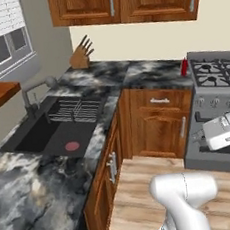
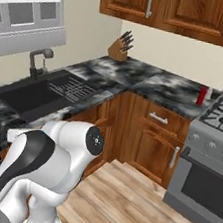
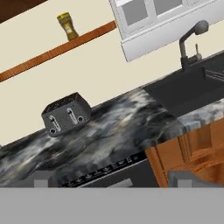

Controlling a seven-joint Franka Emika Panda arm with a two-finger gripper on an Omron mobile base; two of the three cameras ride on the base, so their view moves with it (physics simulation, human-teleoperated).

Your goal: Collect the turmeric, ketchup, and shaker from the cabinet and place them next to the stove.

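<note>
Jaws spread wide, gripping nothing; gripper [image 3: 111, 183] faces the marble counter [image 3: 109, 131] edge, toaster [image 3: 65, 113] well back from it. Turmeric jar [image 3: 68, 26] stands alone on the wooden shelf [image 3: 57, 51], open wall below. Ketchup bottle [image 1: 184, 67] sits on the counter just beside the stove [image 1: 215, 71]. Sink [image 1: 49, 136] holds a wire rack [image 1: 79, 109]. Floor ahead open.

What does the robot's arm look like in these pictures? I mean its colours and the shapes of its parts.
The arm is made of smooth, rounded white segments with glossy black bands at the joints. One joint ends in a round dark cap with a small pale mark at its centre. In the left base view the near link is a plain white cylinder, and a boxy white part carries grey details. No cables show.
</note>
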